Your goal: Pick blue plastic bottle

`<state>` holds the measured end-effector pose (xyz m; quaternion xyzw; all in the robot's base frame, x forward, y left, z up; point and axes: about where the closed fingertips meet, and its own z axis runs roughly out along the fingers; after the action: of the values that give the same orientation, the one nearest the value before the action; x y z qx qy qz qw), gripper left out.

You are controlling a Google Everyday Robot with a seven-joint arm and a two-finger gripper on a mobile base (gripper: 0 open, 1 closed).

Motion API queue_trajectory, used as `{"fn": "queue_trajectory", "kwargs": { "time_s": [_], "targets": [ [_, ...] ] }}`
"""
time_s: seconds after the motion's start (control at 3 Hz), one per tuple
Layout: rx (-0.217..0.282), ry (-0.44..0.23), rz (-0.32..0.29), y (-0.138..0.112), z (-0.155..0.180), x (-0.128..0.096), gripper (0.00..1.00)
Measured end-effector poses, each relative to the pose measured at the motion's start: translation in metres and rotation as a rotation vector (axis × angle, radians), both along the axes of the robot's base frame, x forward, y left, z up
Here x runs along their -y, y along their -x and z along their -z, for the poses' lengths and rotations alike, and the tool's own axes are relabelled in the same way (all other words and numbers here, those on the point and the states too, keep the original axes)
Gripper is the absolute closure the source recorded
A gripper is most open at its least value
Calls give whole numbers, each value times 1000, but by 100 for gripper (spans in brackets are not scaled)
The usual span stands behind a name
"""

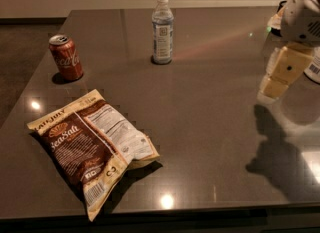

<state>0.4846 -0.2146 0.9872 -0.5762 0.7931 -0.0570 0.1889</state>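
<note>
The blue plastic bottle (pixel 162 28) stands upright at the far middle of the dark table (pixel 210 127). It is slim and clear pale blue, with a white cap and a white-blue label. My gripper (pixel 281 72) hangs above the table at the right side, well to the right of the bottle and nearer to the camera. It holds nothing, and its shadow falls on the table below it.
A red soda can (pixel 66 57) stands at the left of the table. A brown and cream chip bag (pixel 92 147) lies flat at the front left. A white container with a barcode label (pixel 314 68) sits at the right edge, behind the gripper.
</note>
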Motion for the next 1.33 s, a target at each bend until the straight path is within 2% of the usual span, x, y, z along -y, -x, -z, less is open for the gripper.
{"fn": "queue_trajectory", "kwargs": {
  "time_s": [0.33, 0.67, 1.33],
  "targets": [
    [46, -35, 64, -48, -1, -3, 0],
    [79, -96, 140, -98, 3, -9, 0],
    [102, -203, 235, -187, 18, -38, 0]
  ]
}}
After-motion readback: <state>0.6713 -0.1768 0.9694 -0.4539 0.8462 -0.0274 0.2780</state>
